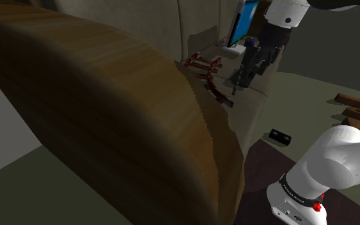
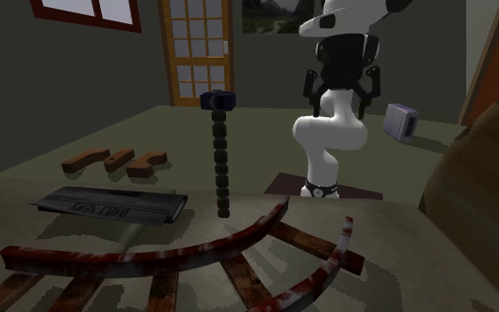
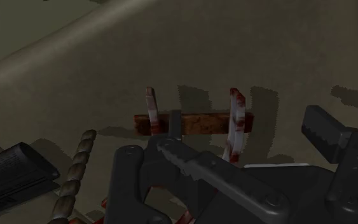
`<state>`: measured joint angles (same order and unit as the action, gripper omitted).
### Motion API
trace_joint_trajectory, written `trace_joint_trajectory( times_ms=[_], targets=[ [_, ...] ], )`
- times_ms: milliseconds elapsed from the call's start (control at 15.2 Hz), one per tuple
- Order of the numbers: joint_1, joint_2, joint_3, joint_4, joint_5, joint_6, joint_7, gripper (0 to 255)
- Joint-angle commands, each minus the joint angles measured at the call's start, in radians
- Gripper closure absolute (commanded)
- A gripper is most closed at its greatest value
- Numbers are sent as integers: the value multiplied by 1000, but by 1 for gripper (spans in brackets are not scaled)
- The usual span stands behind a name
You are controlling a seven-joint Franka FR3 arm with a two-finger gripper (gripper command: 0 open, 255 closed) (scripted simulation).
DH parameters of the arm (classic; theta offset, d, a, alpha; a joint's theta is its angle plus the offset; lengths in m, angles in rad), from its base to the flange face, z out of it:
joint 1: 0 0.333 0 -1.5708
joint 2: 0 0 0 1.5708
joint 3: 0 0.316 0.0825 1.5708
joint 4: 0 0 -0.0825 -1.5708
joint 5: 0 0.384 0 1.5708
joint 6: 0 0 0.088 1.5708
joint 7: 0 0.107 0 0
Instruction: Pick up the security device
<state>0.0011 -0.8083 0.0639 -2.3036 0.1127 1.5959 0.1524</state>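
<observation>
Second exterior view: the security device (image 2: 222, 159), a dark head on a beaded stalk, stands upright on the surface (image 2: 398, 230) beside a rusty red frame (image 2: 238, 235). Behind it, the end effector (image 2: 342, 89) has its fingers spread apart, gripping nothing.

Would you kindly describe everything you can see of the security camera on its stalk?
The security camera is a small dark-blue boxy head on a long black beaded stalk. It stands almost upright on the pale surface, its foot beside a flat grey box and a rust-red curved frame. The open gripper hangs apart from it.
</observation>
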Motion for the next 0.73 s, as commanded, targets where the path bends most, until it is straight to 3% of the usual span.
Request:
trace_joint_trajectory(
  times_ms=[0, 660],
  targets=[
    [0, 0, 0, 0, 0, 0, 0, 0],
    [7, 287, -196, 326, -135, -111, -366, 0]
  ],
)
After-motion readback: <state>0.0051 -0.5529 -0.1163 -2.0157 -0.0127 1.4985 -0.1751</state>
